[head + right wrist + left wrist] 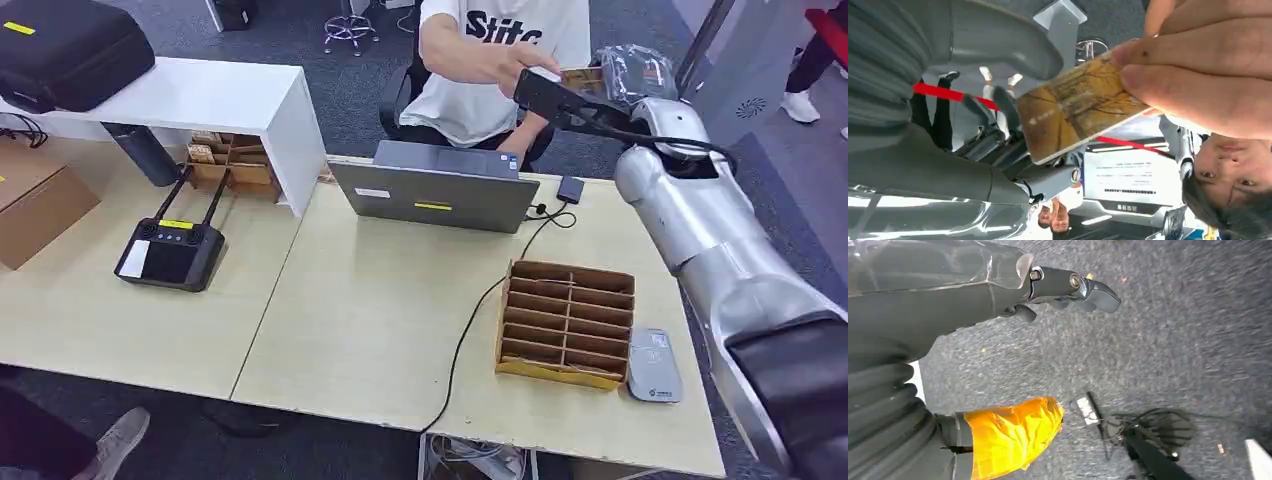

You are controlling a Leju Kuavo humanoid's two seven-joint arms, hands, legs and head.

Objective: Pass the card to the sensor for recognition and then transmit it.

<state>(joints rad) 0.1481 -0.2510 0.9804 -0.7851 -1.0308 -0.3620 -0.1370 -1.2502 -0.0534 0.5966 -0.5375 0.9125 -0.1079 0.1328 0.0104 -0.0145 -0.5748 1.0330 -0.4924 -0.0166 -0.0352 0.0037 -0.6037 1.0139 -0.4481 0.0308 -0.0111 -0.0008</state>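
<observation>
A brown-gold card [1075, 107] sits between the thick grey thumb and dark fingers [998, 107] of my right hand [628, 72], which is raised beyond the table's far edge. The seated person's hand [505, 60] reaches over the laptop, and its fingertips [1198, 75] pinch the card's other end. From the head view the card [580, 78] is a small sliver between the two hands. The grey card sensor [654, 365] lies on the table near the front right, well below my hand. My left hand [948, 340] hangs over grey carpet, fingers [1073, 287] stretched out, holding nothing.
A cardboard divider box [566, 322] stands just left of the sensor. A grey laptop [435, 190] sits at the table's far edge, its cable trailing to the front. A black controller [170, 250] lies on the left table, near a white shelf [200, 100] with a black case [70, 45].
</observation>
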